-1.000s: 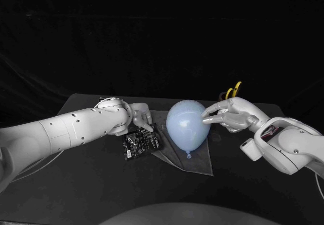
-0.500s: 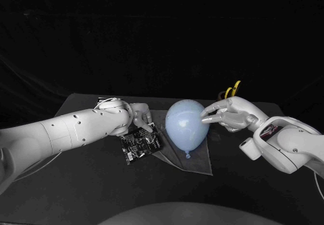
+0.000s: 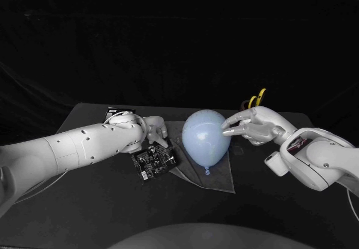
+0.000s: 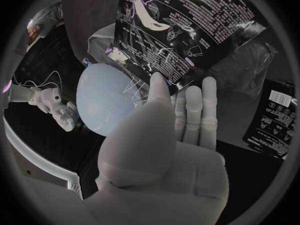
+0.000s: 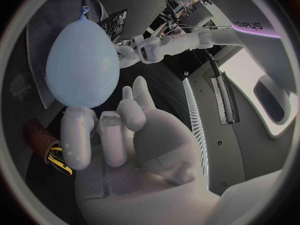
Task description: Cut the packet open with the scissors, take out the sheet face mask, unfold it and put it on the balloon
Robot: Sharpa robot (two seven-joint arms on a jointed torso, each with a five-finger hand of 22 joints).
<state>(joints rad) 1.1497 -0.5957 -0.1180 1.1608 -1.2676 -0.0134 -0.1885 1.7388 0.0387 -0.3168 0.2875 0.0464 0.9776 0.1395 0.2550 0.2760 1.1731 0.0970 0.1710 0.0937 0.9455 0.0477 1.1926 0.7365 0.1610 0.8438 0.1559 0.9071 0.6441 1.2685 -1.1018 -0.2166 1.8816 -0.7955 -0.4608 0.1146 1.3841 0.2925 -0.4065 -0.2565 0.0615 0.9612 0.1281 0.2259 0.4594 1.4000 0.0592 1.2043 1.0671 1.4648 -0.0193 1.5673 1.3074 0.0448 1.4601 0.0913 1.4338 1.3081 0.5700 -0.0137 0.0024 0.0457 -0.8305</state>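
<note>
The pale blue balloon lies on a grey see-through sheet at the table's middle, knot toward me. My right hand touches the balloon's right side with its fingertips, fingers curled. The black printed packet lies left of the balloon, partly on the sheet. My left hand is at the packet's far edge; in the left wrist view its fingers are partly hidden behind the thumb, and the thumb tip meets the packet at its edge. The yellow-handled scissors stand in a holder behind my right hand.
A second black packet lies at the table's back left, behind my left arm. The brown scissors holder sits close behind my right hand. The table's front edge lies near me, past the sheet's corner.
The packet has turned slightly. My left hand has stayed nearly in place. The right hand and balloon have stayed put.
</note>
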